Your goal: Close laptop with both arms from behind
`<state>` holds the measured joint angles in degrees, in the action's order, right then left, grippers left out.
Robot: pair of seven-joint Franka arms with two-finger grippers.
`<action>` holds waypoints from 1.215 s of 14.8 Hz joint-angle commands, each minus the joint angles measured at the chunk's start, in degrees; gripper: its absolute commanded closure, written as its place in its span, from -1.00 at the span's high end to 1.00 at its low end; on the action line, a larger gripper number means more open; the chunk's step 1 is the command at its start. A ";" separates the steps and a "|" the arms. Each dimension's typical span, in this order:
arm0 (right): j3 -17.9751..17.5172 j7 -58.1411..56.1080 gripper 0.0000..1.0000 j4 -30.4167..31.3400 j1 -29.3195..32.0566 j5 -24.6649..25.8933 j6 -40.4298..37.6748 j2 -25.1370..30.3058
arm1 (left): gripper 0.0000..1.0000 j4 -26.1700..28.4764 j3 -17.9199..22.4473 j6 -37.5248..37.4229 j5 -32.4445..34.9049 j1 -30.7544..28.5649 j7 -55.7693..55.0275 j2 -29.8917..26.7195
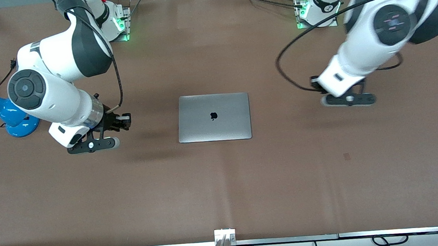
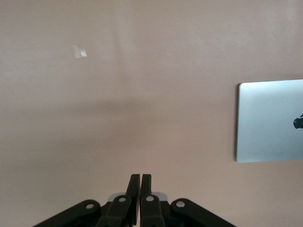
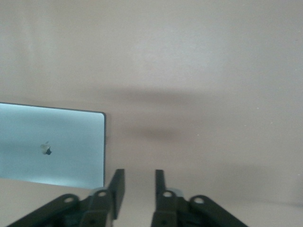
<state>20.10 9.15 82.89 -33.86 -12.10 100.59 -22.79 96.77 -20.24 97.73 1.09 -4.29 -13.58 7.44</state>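
Note:
The grey laptop lies shut and flat in the middle of the table, lid up with the black apple logo showing. It also shows in the left wrist view and the right wrist view. My left gripper hangs over bare table toward the left arm's end, well away from the laptop; its fingers are shut on nothing. My right gripper hangs over bare table toward the right arm's end, a short way off the laptop's side edge; it is open and empty.
A blue desk lamp lies on the table at the right arm's end, partly under that arm. The brown table cover is bare nearer the front camera. Cables run from both arm bases along the back edge.

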 commanded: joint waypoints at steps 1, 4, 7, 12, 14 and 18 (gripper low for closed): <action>2.30 -1.07 1.00 -2.89 0.03 0.76 -1.27 -0.59 | -0.86 1.32 4.15 -3.33 -1.88 0.95 2.50 -7.50; 5.21 -2.64 1.00 -6.85 0.81 0.68 -2.67 -0.68 | -0.89 2.19 7.22 -5.44 -1.80 0.95 5.13 -11.04; 6.19 -5.20 1.00 -7.74 3.96 0.32 -2.86 0.37 | -0.69 2.20 9.61 -5.80 -1.88 1.12 9.09 -11.04; -12.06 -5.29 1.00 -7.31 23.89 6.27 -2.85 4.85 | 0.18 1.58 9.70 -6.06 -1.97 1.21 6.30 -10.16; -18.92 -5.37 1.00 -6.95 30.93 9.45 -3.11 5.82 | 1.00 1.76 9.70 -5.97 -1.88 1.30 1.21 -10.16; -19.83 -9.58 1.00 -5.90 34.56 9.73 -3.38 6.88 | 1.00 2.02 10.05 -4.49 -1.88 1.21 1.80 -10.07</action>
<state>2.11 1.63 75.67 -1.42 -3.46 97.65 -17.12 98.29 -11.19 92.08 0.12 -3.60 -11.15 -2.40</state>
